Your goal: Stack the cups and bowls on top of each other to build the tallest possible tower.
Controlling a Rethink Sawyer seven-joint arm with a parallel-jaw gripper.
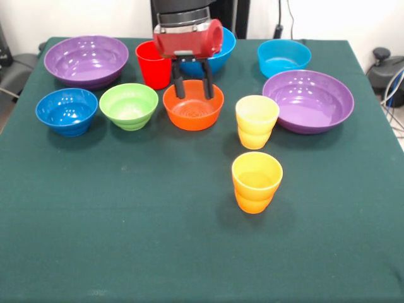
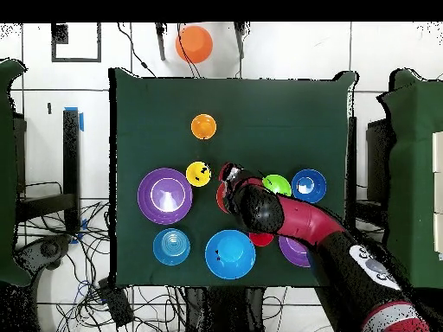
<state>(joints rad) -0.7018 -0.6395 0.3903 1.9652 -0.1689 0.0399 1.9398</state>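
Nothing is stacked here, every piece sits on its own on the green-covered bench (image 1: pixel 126 252). The pincer (image 1: pixel 192 96) hangs at a tilt over the small glossy orange plastic bowl (image 1: pixel 193 108), with its two black fingers (image 1: pixel 179 81) spread apart and their tips at the bowl's far rim, down at or just inside the opening. I can't tell whether they actually touch the plastic. It's holding nothing.

Going by the front view: the plain tapered red plastic cup (image 1: pixel 151 63) stands just behind and left of the orange bowl, right next to the arm's red wrist. The large blue plastic bowl (image 1: pixel 221 53) sits behind the wrist, mostly hidden by it. Left of the orange bowl is the light green plastic bowl (image 1: pixel 129 105), and further left the smaller dark blue plastic bowl (image 1: pixel 66 110). A wide purple plastic bowl (image 1: pixel 86 60) sits in the far left corner.

To the right of the orange bowl stands the yellow plastic cup with a bulging stepped base (image 1: pixel 256 121), and closer to the near edge, well clear of the pincer, is the orange plastic cup of the same shape (image 1: pixel 256 182). The second wide purple plastic bowl (image 1: pixel 308 100) is just right of the yellow cup, and the cyan plastic bowl (image 1: pixel 284 57) sits behind it on the far right.

In the overhead view the arm (image 2: pixel 303 226) covers the orange bowl and most of the red cup.
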